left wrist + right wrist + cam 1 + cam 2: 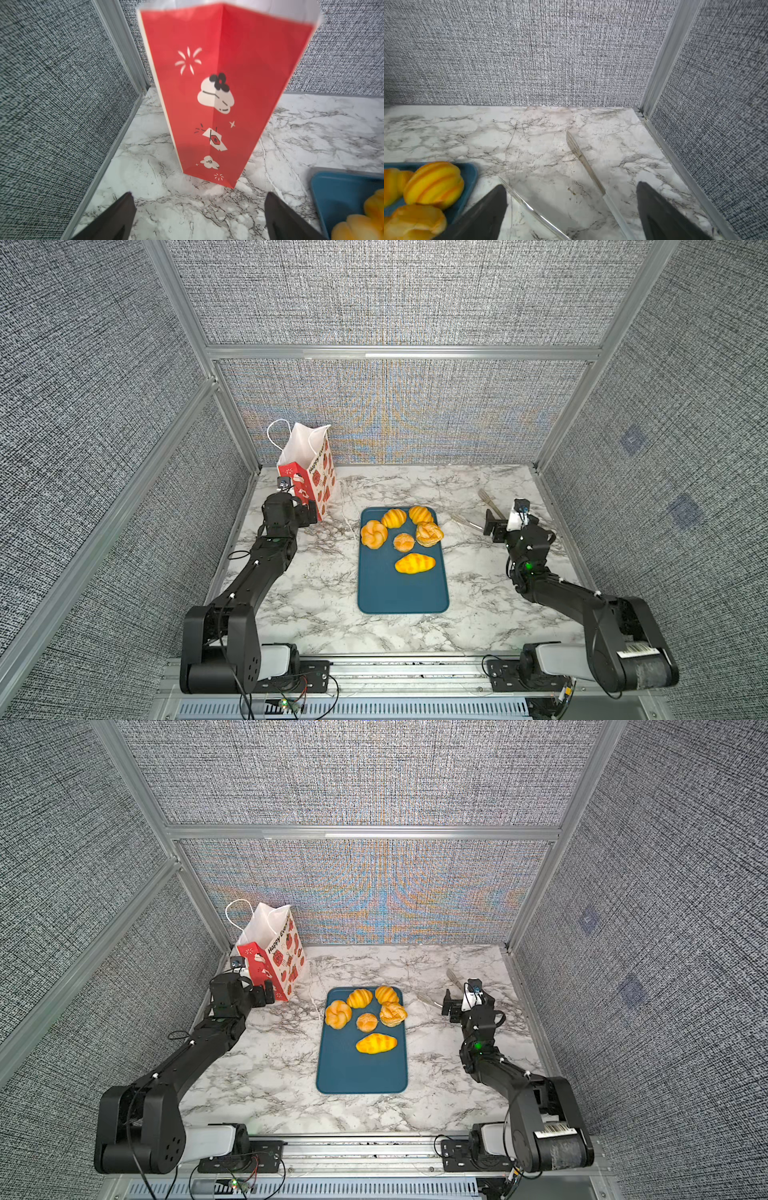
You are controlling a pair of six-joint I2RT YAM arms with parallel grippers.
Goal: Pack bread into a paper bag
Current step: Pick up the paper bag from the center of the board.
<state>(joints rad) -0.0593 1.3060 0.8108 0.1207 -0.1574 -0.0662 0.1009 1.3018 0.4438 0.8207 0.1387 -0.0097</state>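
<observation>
Left hand (198, 194) spread before paper bag (286, 957) lettered "Happy Eve", right hand (571, 185) spread, empty, bread (415, 563) on blue tray (403, 593)

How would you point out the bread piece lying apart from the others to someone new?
Find the blue tray in the middle of the marble table. Five pastries cluster at its far end; the lone croissant lies nearer the robot, closest to the round bun. Unlike them it is long, smooth and orange-striped, lying crosswise.
</observation>
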